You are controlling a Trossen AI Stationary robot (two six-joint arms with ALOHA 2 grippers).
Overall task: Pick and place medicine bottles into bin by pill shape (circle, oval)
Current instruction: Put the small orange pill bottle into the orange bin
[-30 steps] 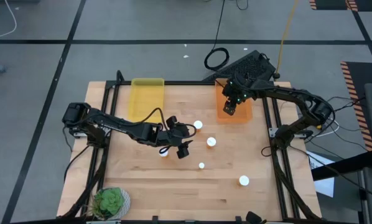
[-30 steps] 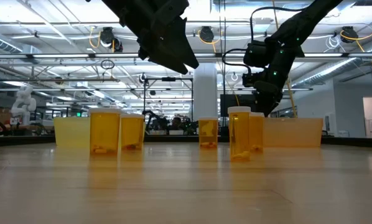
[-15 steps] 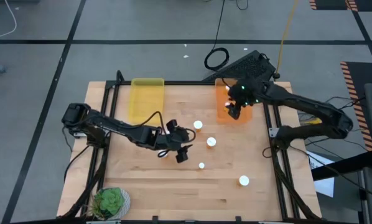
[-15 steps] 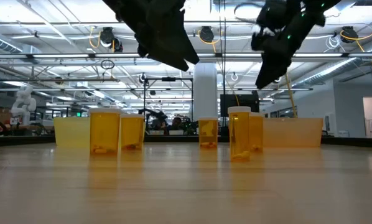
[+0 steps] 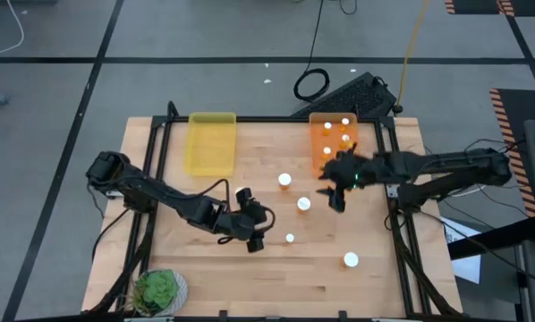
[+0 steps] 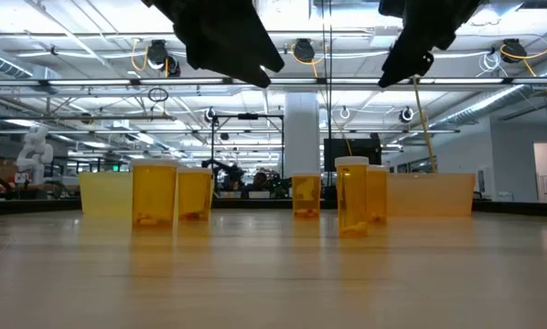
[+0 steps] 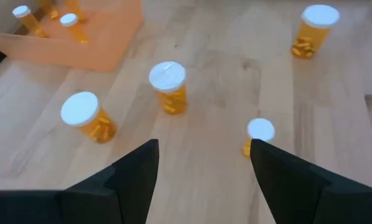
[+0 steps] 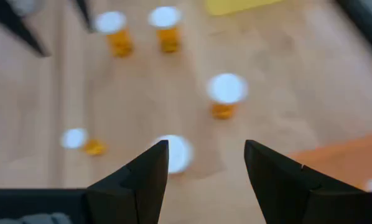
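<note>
Your right gripper is hanging open and empty over the middle of the table, just beside the orange bin, which is holding at least three bottles. Below its spread fingers, in the right wrist view, the nearest bottle is sitting just off the gap's centre line. Line the gap up over that white cap before you drop, and come straight down so neither finger is clipping the cap and tipping it.

Your left gripper is also open with nothing in it, hovering high near the small bottle — keep the two arms apart as they are working the same cluster.

The yellow bin is looking empty from above. Pill shape is too small to read here — check it before choosing a bin.
</note>
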